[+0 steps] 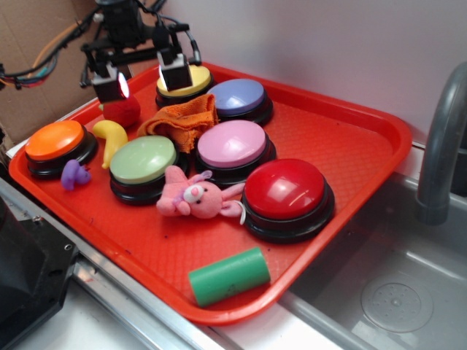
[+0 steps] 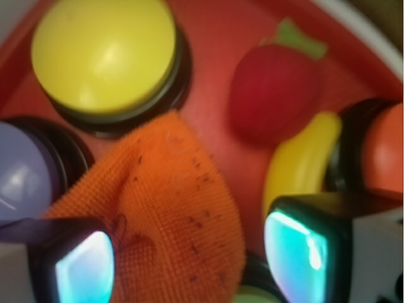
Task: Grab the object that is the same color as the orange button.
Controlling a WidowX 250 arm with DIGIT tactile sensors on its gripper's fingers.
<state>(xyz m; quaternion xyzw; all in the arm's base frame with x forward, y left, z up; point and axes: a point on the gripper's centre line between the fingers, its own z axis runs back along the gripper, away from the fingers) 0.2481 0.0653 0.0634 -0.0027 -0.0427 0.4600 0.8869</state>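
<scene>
- A red tray [image 1: 365, 124] sits on a counter [image 1: 95, 321] beside a sink [image 1: 394, 292], and holds six dome push-buttons and several small toys.
- The orange button [image 1: 57, 140] stands at the far left of the tray, with a yellow banana toy [image 1: 111, 138] just to its right.
- The thing to grab, an orange cloth rag [image 1: 181, 119], lies crumpled near the middle of the tray's far side. It sits between the yellow button [image 1: 184, 82], the purple-blue button [image 1: 237, 97], the green button [image 1: 143, 159] and the pink button [image 1: 232, 143].
- The end effector [image 1: 143, 77] hangs above the tray's far left part, over the gap between a red toy [image 1: 121, 111] and the rag. Its two fingers are spread apart and hold nothing.
- In the wrist view the rag [image 2: 167, 214] fills the space between the two finger pads [image 2: 82, 265], slightly toward the left one, with no contact visible.
- Judged progress: the end effector seems lined up over the rag, but the grab is not yet made. Lowering, clenching on the cloth and lifting all remain.
</scene>
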